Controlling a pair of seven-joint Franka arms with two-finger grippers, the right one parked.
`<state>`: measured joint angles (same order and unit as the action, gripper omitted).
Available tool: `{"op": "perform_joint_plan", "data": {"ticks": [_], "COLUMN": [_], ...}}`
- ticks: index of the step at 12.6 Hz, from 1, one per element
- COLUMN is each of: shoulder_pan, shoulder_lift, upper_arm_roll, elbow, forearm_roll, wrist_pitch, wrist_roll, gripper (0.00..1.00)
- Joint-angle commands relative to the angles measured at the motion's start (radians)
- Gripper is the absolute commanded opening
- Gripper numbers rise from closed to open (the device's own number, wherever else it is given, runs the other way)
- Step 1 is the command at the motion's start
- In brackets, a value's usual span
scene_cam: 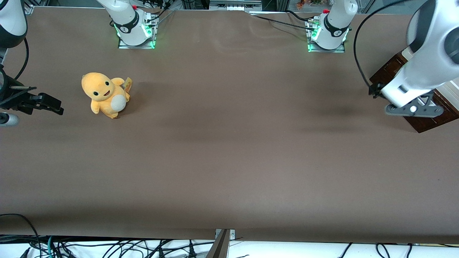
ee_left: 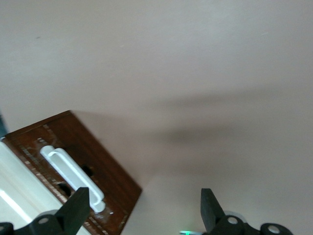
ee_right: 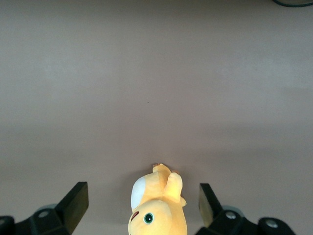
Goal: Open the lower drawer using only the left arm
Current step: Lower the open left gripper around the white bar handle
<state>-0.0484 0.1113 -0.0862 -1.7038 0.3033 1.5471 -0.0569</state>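
Lower drawer: front view shows only a dark brown wooden edge at the working arm's end of the table, mostly covered by the left arm. The arm's wrist hangs directly above it. Gripper itself hidden under the wrist bracket in this view. A yellow plush toy sits well apart, toward the parked arm's end; not involved.

Left wrist view: dark brown front of the drawer with its pale handle visible. Handle's long axis runs diagonally across the frame, not square to the line between the fingertips. Gripper has its jaws spread wide, nothing between them. One fingertip overlaps the handle's end; the other fingertip is over bare table. So the handle lies off to one side of the gripper's centre, not between the jaws. Judgement: the gripper must shift sideways toward the handle and rotate to straddle it before descending.

Right wrist view: plush toy and table only; drawer not in view.
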Motion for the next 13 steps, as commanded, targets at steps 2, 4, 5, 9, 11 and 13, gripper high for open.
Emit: {"op": "perform_joint_plan", "data": {"ticks": [2,4,5,9,11,13], "shoulder_pan": [-0.019,-0.05,-0.082,-0.125,-0.091,-0.05], "shoulder_lift": [0.106,0.157,0.209,0.359,0.386,0.438], "upper_arm_roll": [-0.02,-0.023,-0.023,-0.018,-0.01,-0.01], "elbow": [0.024,0.02,0.019,0.003,-0.048,-0.053], "forearm_roll": [0.169,0.268,0.34,0.445,0.49,0.522], "wrist_pitch": [-0.039,-0.112,-0.19,-0.334,-0.353,-0.374], "wrist_roll": [-0.127,-0.222,-0.303,-0.566,-0.622,-0.71], "gripper": [1.0,1.0,1.0,1.0,1.0,1.0]}}
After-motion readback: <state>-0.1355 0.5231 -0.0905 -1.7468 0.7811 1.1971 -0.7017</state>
